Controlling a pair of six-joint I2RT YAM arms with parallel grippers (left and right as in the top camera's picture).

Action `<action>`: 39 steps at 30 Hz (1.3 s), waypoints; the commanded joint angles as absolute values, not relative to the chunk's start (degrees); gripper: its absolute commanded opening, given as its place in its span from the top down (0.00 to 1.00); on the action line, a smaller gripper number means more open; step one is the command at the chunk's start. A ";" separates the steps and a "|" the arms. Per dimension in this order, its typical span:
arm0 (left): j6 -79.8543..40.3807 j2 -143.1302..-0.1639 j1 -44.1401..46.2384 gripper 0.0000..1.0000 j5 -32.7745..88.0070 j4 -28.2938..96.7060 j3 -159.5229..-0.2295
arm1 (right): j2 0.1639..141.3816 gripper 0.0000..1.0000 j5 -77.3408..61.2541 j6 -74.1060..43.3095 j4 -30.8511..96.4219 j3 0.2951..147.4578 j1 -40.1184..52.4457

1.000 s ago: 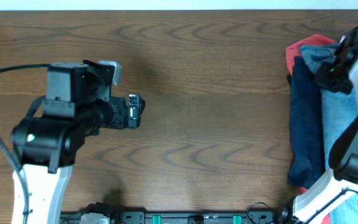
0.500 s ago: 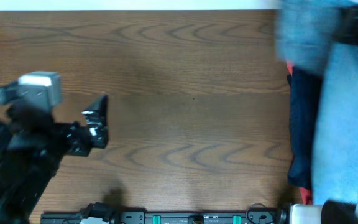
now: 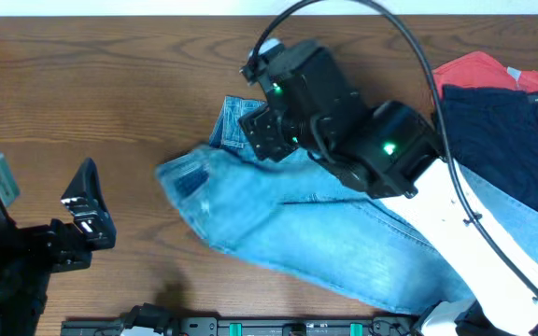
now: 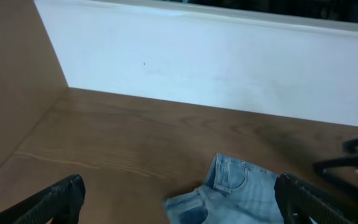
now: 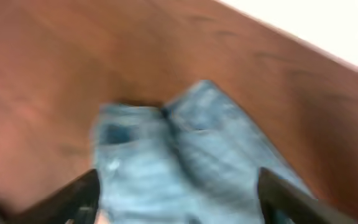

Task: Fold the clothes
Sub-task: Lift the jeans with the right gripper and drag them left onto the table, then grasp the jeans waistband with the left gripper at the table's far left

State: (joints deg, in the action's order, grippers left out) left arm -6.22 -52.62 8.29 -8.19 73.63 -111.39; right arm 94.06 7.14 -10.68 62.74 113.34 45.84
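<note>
right claw spread wide, nothing between the fingers, view blurred. jeans lie rumpled on the table right under it and trail back beneath its arm. left claw is also wide and empty, with the jeans' near end ahead of it, not touching. Surface is dark brown wood grain, with a white wall past the far edge. navy garment and red garment are piled back beside the right arm.

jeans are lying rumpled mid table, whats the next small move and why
Probably move the right gripper, already well above the jeans, away to the right: its jaws stand open above the rumpled waist end, gripping nothing, and its arm covers part of the legs. The left gripper, open and apart from the cloth, would then have room to help flatten.
</note>
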 commanded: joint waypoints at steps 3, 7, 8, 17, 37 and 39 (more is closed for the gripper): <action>-7.01 -54.81 8.05 0.02 -7.70 75.44 -111.48 | 87.94 0.14 19.49 -12.53 62.63 115.52 42.44; -7.44 -60.18 8.05 0.02 0.60 77.89 -109.23 | 83.88 0.13 18.57 -16.03 63.83 115.52 37.58; -7.84 -62.67 8.05 0.02 2.74 78.65 -108.16 | 82.87 0.13 17.58 -17.06 64.36 115.52 36.10; -2.79 -87.96 8.05 0.05 6.90 76.84 -105.19 | 80.27 0.20 8.56 -21.82 71.20 115.50 25.17; 11.38 -128.14 8.97 0.17 18.00 49.30 -105.19 | 86.06 0.28 9.19 -22.72 79.29 115.44 19.73; 11.38 -129.32 8.97 0.19 18.02 47.55 -105.19 | 87.07 0.28 9.19 -22.72 79.37 115.42 19.73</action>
State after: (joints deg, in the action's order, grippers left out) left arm 9.96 -128.44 8.84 16.64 48.58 -105.08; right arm 85.82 8.80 -22.17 79.07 115.24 20.18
